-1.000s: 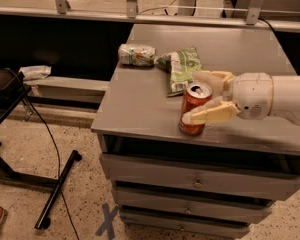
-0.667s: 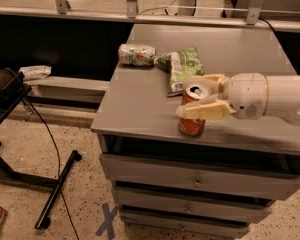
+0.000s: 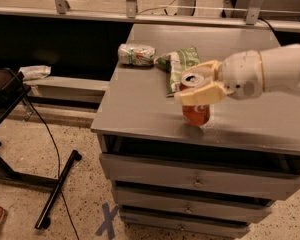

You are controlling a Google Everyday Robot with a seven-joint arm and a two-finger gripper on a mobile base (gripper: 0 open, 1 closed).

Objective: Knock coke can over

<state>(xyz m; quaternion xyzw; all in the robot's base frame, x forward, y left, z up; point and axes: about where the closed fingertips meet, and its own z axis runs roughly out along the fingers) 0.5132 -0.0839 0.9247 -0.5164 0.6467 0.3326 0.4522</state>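
The coke can [image 3: 196, 115] is red-orange with a silver top and stands upright near the front edge of the grey cabinet top [image 3: 135, 104]. My gripper [image 3: 189, 83] reaches in from the right on a white arm [image 3: 270, 71]. Its cream fingers straddle the top of the can. The near finger [image 3: 200, 95] lies across the can's front just under the rim, and the far finger [image 3: 207, 67] is behind the can. The jaws stand about a can's width apart.
A green and white chip bag [image 3: 180, 64] lies just behind the can. A pale can [image 3: 136, 54] lies on its side at the back left. Drawers sit below the top. A black stand [image 3: 55, 194] and cables are on the floor at left.
The near finger has risen from the can's lower body to just under its rim and shifted a little left. The can stays upright but has moved up and slightly right in the picture.
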